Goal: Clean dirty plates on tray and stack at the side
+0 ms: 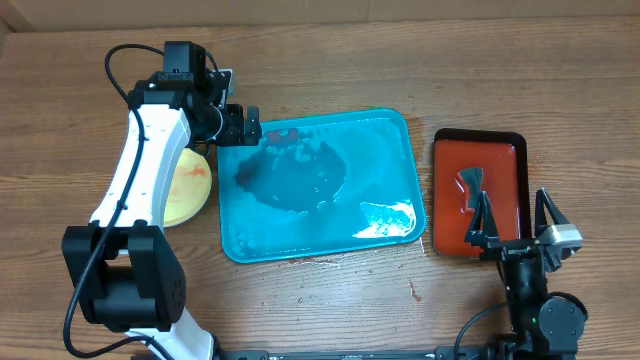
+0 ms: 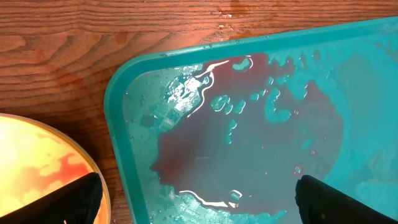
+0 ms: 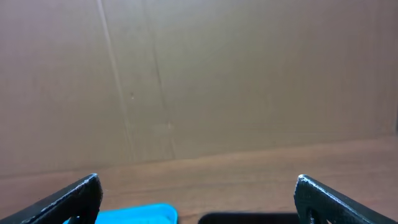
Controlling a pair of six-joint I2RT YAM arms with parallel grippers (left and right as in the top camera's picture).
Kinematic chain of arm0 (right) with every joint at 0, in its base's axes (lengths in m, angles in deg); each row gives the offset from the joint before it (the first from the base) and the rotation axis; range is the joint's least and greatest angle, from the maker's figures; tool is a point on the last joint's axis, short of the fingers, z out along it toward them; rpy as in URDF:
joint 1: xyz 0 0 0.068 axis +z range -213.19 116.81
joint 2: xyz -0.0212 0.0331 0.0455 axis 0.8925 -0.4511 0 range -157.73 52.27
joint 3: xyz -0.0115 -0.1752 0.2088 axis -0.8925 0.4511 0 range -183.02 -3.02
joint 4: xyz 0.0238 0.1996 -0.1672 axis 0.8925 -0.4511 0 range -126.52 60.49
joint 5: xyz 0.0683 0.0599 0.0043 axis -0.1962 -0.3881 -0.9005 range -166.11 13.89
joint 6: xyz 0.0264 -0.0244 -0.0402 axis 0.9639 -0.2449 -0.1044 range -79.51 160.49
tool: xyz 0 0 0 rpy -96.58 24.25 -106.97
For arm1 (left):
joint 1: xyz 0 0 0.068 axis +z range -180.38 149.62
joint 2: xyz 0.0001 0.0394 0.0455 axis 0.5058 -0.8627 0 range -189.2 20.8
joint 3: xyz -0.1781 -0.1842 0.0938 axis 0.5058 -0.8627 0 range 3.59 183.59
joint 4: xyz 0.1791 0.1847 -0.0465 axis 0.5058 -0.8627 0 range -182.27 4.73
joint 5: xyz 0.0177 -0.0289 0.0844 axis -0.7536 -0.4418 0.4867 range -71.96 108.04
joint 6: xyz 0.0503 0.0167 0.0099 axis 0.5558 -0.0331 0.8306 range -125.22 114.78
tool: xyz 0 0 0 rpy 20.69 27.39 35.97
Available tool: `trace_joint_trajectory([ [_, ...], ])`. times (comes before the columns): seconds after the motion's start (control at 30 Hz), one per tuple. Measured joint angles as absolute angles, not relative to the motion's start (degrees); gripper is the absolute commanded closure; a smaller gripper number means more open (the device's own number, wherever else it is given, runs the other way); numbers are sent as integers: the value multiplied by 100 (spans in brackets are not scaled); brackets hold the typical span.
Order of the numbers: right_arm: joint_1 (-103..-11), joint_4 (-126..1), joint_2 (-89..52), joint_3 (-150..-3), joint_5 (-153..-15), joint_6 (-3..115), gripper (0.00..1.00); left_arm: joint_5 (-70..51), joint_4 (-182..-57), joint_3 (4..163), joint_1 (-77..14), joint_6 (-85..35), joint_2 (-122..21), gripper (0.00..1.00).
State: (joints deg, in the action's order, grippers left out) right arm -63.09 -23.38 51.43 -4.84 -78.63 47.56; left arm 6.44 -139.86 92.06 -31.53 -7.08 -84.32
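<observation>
The teal tray [image 1: 395,150] lies mid-table and holds only a dark reddish puddle [image 1: 290,180] and water drops. A pale yellow plate [image 1: 190,185] with an orange smear rests on the wood just left of the tray, partly under my left arm. My left gripper [image 1: 243,130] hovers open over the tray's far left corner. In the left wrist view its fingers straddle the tray rim [image 2: 118,124], one over the plate [image 2: 37,168], one over the puddle [image 2: 249,149]. My right gripper [image 1: 514,215] stands open and empty at the near right.
A smaller red tray [image 1: 500,160] with a black rim sits right of the teal one, with a small dark object [image 1: 470,185] on it. A cardboard wall [image 3: 199,74] closes the far side. Wet spots mark the wood near the tray's front edge.
</observation>
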Motion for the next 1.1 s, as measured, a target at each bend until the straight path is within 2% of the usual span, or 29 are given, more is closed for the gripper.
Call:
trace_joint_trajectory([
  [0.33,-6309,-3447,5156,-408,-7892,4778,0,642,-13988,9206,-3153,-711,-8432,0],
  [1.1,-6309,-3427,5154,-408,-7933,4778,0,644,-13986,9206,-3153,-711,-8432,0],
])
